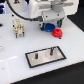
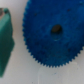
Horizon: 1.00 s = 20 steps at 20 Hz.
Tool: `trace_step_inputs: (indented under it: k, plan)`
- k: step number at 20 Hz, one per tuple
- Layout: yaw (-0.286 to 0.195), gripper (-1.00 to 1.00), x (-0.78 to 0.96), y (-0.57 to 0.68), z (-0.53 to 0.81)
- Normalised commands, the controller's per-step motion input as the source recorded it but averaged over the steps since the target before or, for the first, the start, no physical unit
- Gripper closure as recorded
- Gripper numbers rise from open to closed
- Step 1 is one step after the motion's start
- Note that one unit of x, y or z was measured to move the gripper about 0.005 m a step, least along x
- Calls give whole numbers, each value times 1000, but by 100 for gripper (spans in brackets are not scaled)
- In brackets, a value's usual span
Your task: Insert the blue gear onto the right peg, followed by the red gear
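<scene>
From my station I see the Panda arm hanging over the far part of the white bench, its gripper lowered just above the blue gear, which lies flat on the bench surface under the arm's head. Much of the blue gear shows beneath the gripper in the exterior view, but there I cannot tell whether the fingers touch it. The red gear sits just beside the blue one, toward the exterior view's right, touching or nearly touching it; I cannot say which. Nearer the camera lies the grey plate with its black border, well apart from both gears, and the right peg stands upright on it as a short dark pin, with a fainter pin toward the exterior view's left. A small pale blocky fixture stands on the bench at the exterior view's left, apart from everything else. In the wrist view the blue gear fills most of the picture, its teeth and small dark centre hole plain, with a teal-green object at the edge beside it that I cannot identify. The fingertips show in the exterior view, spread apart on either side of the blue gear.
</scene>
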Motion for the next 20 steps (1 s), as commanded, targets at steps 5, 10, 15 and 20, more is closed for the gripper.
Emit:
trace_step_inputs:
  k: [5, 10, 15, 20]
  plan:
    - [0, 100, 19, 7, 49]
    - [0, 100, 168, 10, 340]
    - [0, 100, 467, -79, 596]
    - [0, 100, 714, -149, 568]
